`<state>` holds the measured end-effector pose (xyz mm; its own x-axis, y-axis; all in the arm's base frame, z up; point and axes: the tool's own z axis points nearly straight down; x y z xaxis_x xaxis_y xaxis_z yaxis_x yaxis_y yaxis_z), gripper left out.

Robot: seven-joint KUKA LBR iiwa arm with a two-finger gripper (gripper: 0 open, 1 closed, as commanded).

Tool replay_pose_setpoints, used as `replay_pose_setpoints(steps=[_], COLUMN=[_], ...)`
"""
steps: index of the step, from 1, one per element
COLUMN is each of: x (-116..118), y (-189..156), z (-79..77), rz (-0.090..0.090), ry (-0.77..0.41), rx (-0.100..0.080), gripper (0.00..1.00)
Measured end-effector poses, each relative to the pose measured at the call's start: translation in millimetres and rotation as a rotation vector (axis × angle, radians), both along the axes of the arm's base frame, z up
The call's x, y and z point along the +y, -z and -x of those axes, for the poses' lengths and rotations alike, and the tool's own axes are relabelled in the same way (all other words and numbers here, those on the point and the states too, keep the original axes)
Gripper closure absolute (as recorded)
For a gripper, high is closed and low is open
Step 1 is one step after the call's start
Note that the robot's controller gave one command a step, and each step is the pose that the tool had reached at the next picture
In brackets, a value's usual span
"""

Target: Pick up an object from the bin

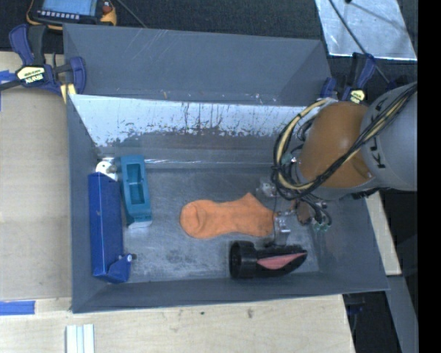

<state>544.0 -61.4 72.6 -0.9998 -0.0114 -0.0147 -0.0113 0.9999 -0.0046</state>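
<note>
The end effector sits over the 3 o'clock end of the orange sock, which lies flat at the centre of the bin. Its state, apart or together, cannot be told. 1 black-and-pink object lies just beside at 6 o'clock. 1 dark blue box and 1 light blue block lie at 9 o'clock.

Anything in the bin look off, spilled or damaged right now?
Nothing looks spilled or broken. The orange sock lies limp mid-bin, its right end at the claw; a black-and-pink thing lies close beside it. The long blue box and the teal block lie side by side by the left wall.
</note>
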Motion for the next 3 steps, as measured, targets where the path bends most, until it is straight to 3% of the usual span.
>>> replay_pose_setpoints(steps=[1,2,3], x=[-45.5,-44.8,-44.8], y=[-28.1,-27.9,-27.9], z=[-2.6,-2.5,-2.5], rz=[-0.004,-0.004,-0.004], ry=[0.057,0.056,0.055], rx=[0.01,0.011,0.011], gripper=[1.0,0.0,0.0])
